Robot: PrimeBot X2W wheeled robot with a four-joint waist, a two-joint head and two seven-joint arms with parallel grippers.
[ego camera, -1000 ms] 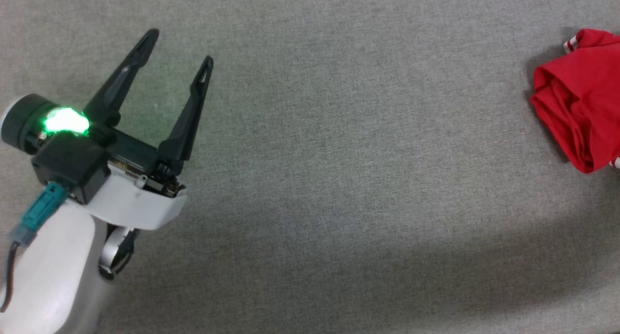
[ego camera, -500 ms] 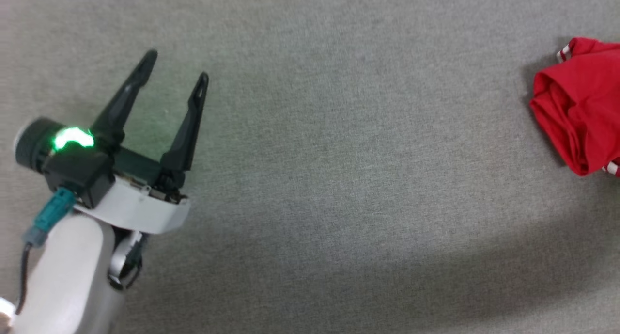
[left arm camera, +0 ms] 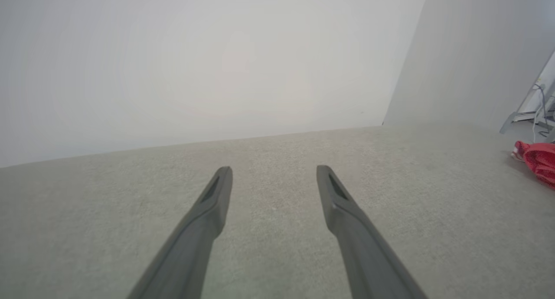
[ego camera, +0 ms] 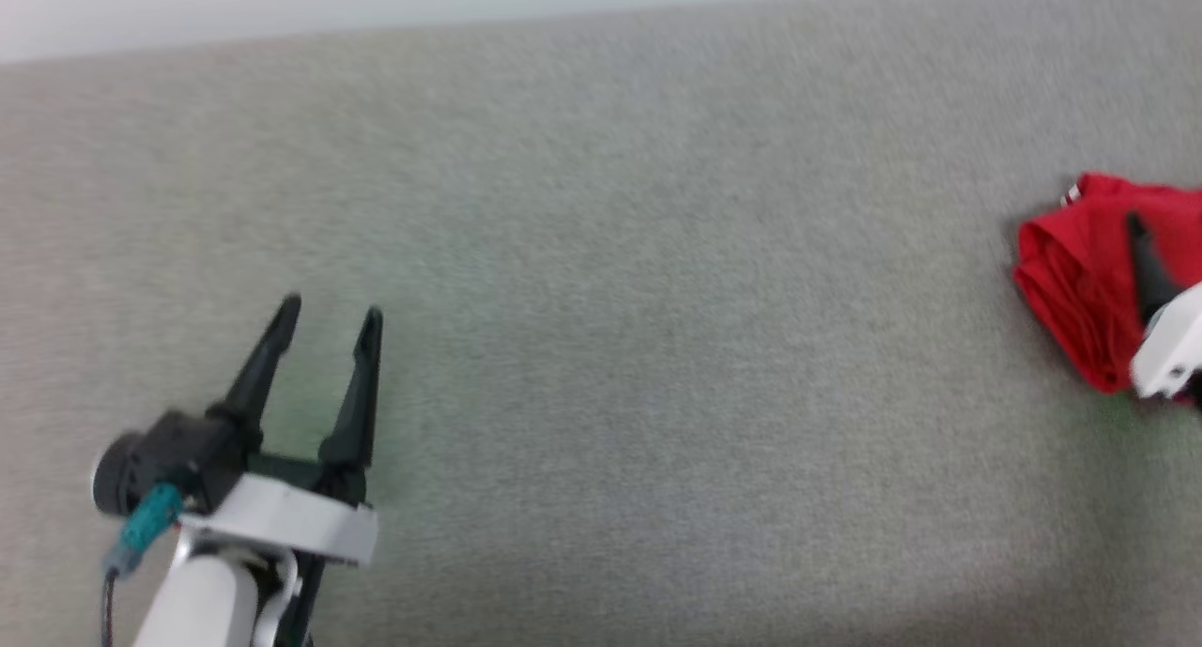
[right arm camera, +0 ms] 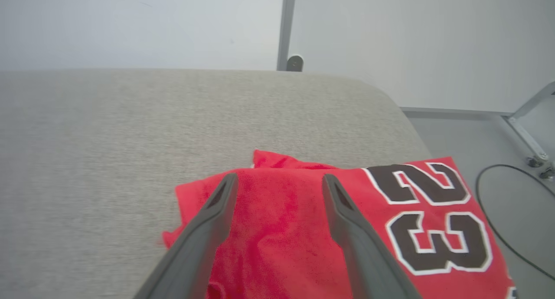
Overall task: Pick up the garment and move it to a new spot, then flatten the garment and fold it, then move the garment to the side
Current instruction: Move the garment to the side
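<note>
The right gripper [right arm camera: 278,179], wide open and empty over the folded red jersey shirt [right arm camera: 277,247], should lift straight up.

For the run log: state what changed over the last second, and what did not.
The head camera tilted up, so the whole picture shifted and the grey surface's far edge shows. The right gripper has come into the head view at the right edge, open above the garment. Unchanged: the garment lies at the surface's right end, and the left gripper is open and empty.
</note>
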